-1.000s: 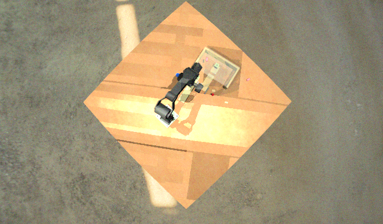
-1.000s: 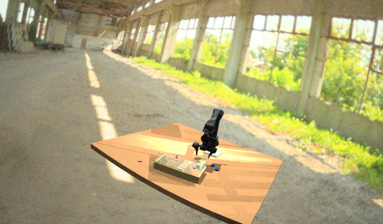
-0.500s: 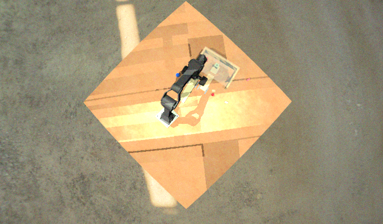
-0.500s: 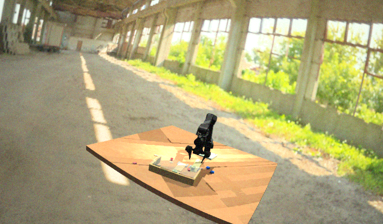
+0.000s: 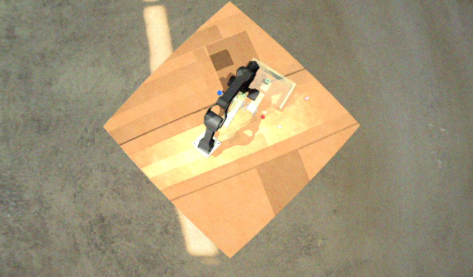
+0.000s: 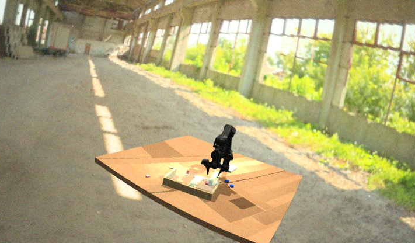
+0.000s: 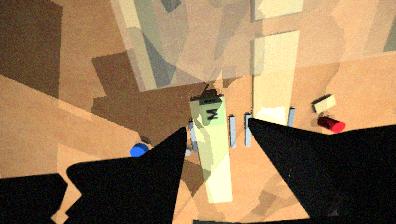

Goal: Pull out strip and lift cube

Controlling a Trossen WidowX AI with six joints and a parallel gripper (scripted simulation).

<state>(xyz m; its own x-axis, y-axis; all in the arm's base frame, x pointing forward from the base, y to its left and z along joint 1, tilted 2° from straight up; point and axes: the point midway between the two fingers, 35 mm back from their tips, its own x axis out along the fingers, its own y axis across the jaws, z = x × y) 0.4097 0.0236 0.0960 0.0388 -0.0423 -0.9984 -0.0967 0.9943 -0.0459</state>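
A pale green strip (image 7: 218, 175) (image 5: 232, 112) is in one piece and lies outside the clear-roofed box, its far end near the roof's edge. The green cube (image 7: 212, 112) (image 5: 243, 95) labelled M sits on that end. My gripper (image 7: 216, 126) (image 6: 213, 174) is open, with one fingertip on each side of the strip's cube end and a gap to both. Its height above the strip is hard to tell. A second, cream strip (image 7: 275, 72) (image 5: 255, 102) runs under the roof and shows a gap between two pieces. A pale block (image 5: 267, 80) stands on its far part.
The box has cream walls (image 5: 287, 96) (image 6: 186, 188) (image 7: 127, 45). Grey-blue rails (image 7: 232, 132) flank both strips. A blue cylinder (image 7: 139, 150) (image 5: 219, 92) lies left, a red cylinder (image 7: 331, 124) (image 5: 263, 116) and cream block (image 7: 324, 103) right. Small pale pieces (image 5: 306, 98) (image 5: 279, 126) lie further right.
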